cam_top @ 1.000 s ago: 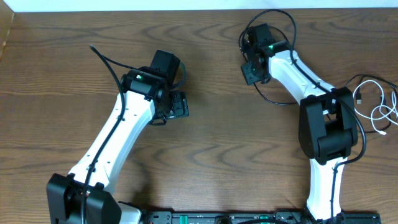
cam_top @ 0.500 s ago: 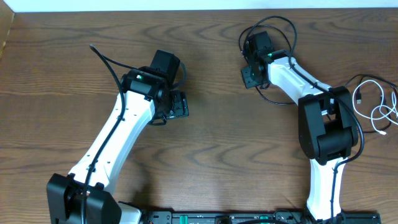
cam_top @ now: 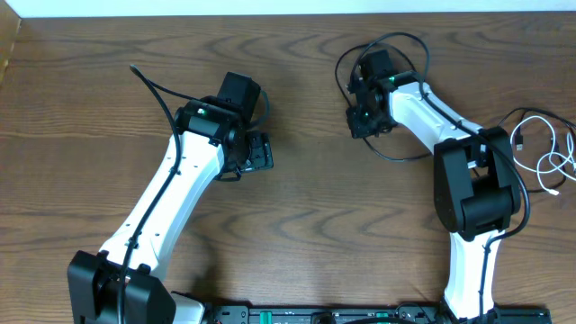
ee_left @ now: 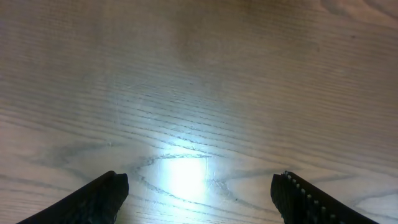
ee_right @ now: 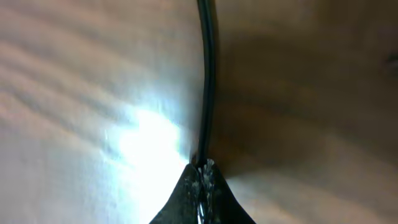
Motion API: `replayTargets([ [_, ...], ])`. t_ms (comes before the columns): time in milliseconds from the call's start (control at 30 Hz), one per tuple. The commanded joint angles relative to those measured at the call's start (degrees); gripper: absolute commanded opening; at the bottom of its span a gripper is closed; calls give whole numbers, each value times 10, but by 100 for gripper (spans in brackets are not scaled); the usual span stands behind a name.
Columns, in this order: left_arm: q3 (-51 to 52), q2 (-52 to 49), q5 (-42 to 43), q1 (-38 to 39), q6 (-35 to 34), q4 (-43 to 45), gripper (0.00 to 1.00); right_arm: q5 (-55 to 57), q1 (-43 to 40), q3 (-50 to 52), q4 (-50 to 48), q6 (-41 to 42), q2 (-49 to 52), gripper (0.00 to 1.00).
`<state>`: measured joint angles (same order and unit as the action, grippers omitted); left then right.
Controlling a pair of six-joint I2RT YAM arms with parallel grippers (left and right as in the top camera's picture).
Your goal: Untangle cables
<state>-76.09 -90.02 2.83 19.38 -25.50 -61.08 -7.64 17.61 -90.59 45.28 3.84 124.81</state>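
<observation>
Now, up close, the right wrist view settles it: the right gripper (ee_right: 202,171) is pinched tight on a thin black cable (ee_right: 206,74), and the cord runs straight away from the tips across the wood. Overhead cannot show that pinch, since the arm's own body covers it. What it gives instead is only part of that cord, swinging in a wide loop around the wrist just right of the table's centre, toward the back. It also catches the white cable (cam_top: 551,157), lying in loose curls at the right edge, well apart from the pinch. Over to the left wrist view: the left gripper (ee_left: 199,193) stands wide, its dark fingers (ee_left: 102,196) at either bottom corner with only bare wood between them and no cord in sight. The surface is dark brown wood with strong grain, washed pale by glare under both wrist cameras. A pale strip (cam_top: 270,7) runs along the far edge.
</observation>
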Motion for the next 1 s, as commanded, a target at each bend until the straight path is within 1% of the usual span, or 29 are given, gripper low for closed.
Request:
replayTargets([
  [0,2,-2,-5,-1,-3,-2,80,-9,4,-9,43,8,-42,1],
  [67,2,-2,-5,-1,-3,-2,80,-37,4,-33,87,6,-93,1],
  [100,2,-2,-5,-1,-3,-2,80,-103,5,-49,115,-30,-137,1],
  [167,2,-2,-5,-1,-3,-2,80,-139,4,-60,126,-48,-185,1],
  [200,2,-2,-5,-1,-3,-1,80,-136,4,-62,122,-47,-213,1],
  [267,2,-2,-5,-1,-3,-1,80,-102,2,-62,105,-33,-265,1],
  [333,2,-2,-5,-1,-3,-2,80,2,-7,-62,73,3,-323,1],
  [433,2,-2,-5,-1,-3,-2,80,130,-31,-62,35,40,-377,1],
  [533,2,-2,-5,-1,-3,-2,80,207,-66,-62,4,64,-409,1],
  [600,2,-2,-5,-1,-3,-2,80,232,-99,-62,-18,68,-422,1],
  [667,2,-2,-5,-1,-3,-2,80,233,-133,-62,-32,69,-429,1],
  [700,2,-2,-5,-1,-3,-2,80,207,-159,-62,-31,68,-429,1],
  [733,2,-2,-5,-1,-3,-2,80,187,-168,-62,-29,68,-429,1],
  [767,2,-2,-5,-1,-3,-1,80,143,-179,-62,-17,68,-426,1],
  [800,2,-2,-5,-1,-3,-1,80,95,-186,-62,5,61,-420,3],
  [867,2,-2,-5,-1,-3,1,80,50,-187,-62,39,33,-411,10],
  [900,2,-2,-5,-1,-3,1,80,37,-186,-61,57,24,-405,16],
  [967,2,-2,-5,-1,-3,1,80,16,-181,-61,96,10,-390,31],
])
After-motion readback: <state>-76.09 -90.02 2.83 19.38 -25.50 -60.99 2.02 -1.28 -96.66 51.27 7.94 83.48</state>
